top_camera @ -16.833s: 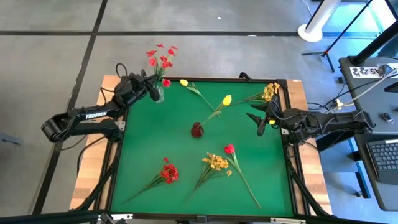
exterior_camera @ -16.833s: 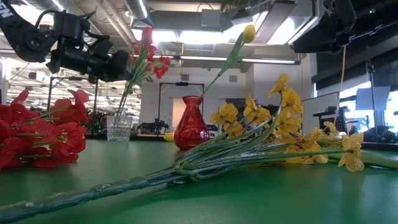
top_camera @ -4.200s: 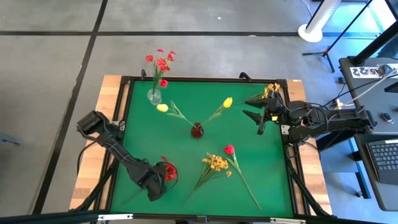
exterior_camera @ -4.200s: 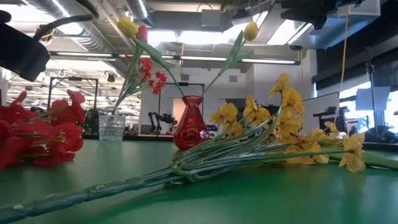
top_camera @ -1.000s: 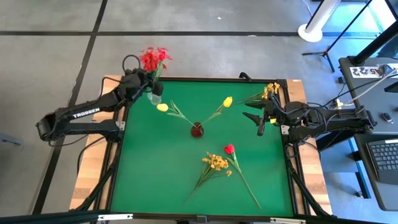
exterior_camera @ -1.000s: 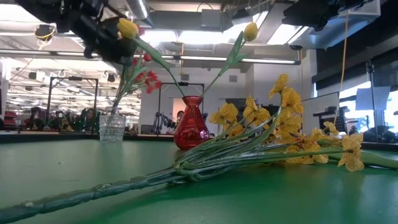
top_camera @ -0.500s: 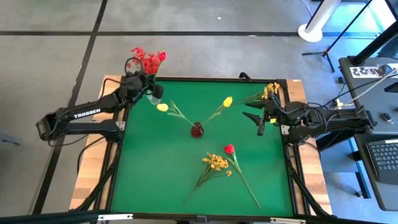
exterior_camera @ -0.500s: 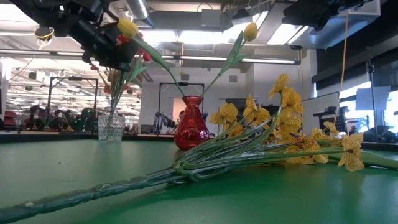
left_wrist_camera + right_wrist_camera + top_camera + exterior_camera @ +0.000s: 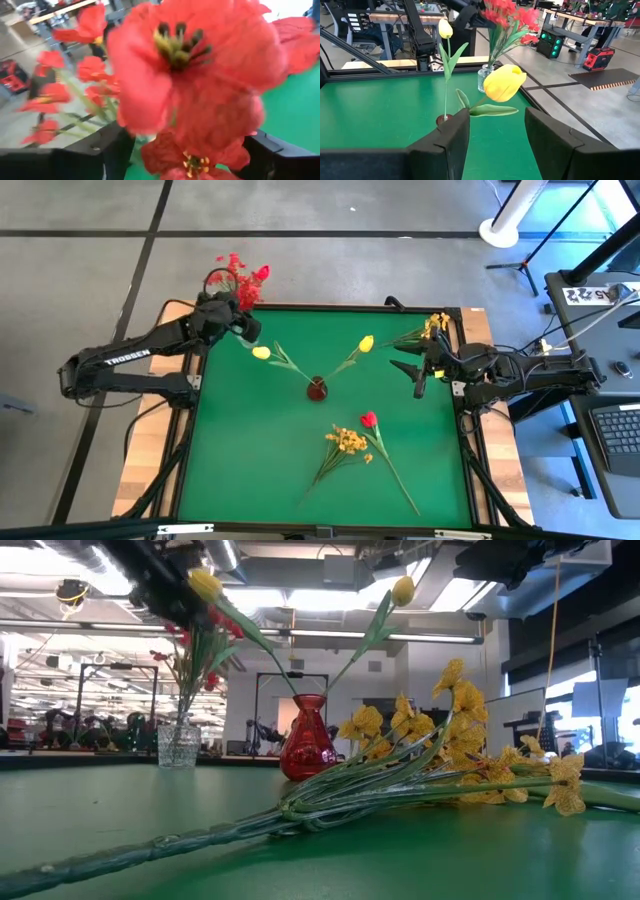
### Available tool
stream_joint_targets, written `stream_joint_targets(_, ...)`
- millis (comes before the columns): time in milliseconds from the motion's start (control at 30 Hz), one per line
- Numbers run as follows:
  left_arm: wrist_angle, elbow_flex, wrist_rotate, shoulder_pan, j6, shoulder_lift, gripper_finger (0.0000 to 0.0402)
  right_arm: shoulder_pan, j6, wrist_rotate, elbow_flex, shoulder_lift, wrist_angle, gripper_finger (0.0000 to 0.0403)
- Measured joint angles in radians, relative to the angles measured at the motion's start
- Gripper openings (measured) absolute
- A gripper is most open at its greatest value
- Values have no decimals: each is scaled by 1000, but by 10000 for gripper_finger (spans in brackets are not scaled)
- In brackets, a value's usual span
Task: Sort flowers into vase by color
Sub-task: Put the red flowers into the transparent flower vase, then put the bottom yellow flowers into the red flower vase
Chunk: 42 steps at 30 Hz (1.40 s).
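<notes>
Left gripper (image 9: 232,318) sits at the far-left corner of the green table (image 9: 250,450), over the clear vase (image 9: 178,745), red spray (image 9: 240,277) between its fingers; whether they grip it cannot be told. Red vase (image 9: 317,388) at centre holds two yellow tulips (image 9: 366,342). Right gripper (image 9: 408,370) waits open at the right edge

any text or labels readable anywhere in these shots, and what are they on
"TROSSEN": white letters along the left arm, seen from above.
"2S22" or similar: dark digits on a white card on the side desk at the right edge, seen upside down; the exact reading is uncertain.
Nothing readable on the flowers, the vases or the green table; any signs in the room behind are too blurred to read.
</notes>
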Motion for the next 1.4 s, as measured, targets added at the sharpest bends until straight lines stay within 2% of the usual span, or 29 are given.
stream_joint_targets(100, -122, 72, -35, -39, -55, 0, 266, 0, 0, 0, 0, 0, 0, 189)
stream_joint_targets(200, -164, 100, -34, -61, -83, 0, 264, 0, 0, 0, 0, 0, 1, 189)
stream_joint_targets(733, -483, 100, -35, -20, -238, 23, 264, 0, 9, 0, 0, 0, 8, 189)
stream_joint_targets(867, -598, 99, -15, -32, -332, 21, 264, 0, 16, 18, 0, 0, -5, 189)
stream_joint_targets(1067, -668, 98, 51, -155, -466, -21, 264, 0, 118, 104, 0, 0, -238, 189)
stream_joint_targets(1167, -666, 98, 84, -246, -499, -63, 264, 0, 194, 41, 0, 11, -360, 189)
stream_joint_targets(1267, -639, 98, 175, -341, -558, -105, 263, 0, 242, -51, 0, 38, -417, 189)
stream_joint_targets(1400, -516, 98, 319, -504, -589, -103, 263, 0, 262, -60, 0, 76, -419, 189)
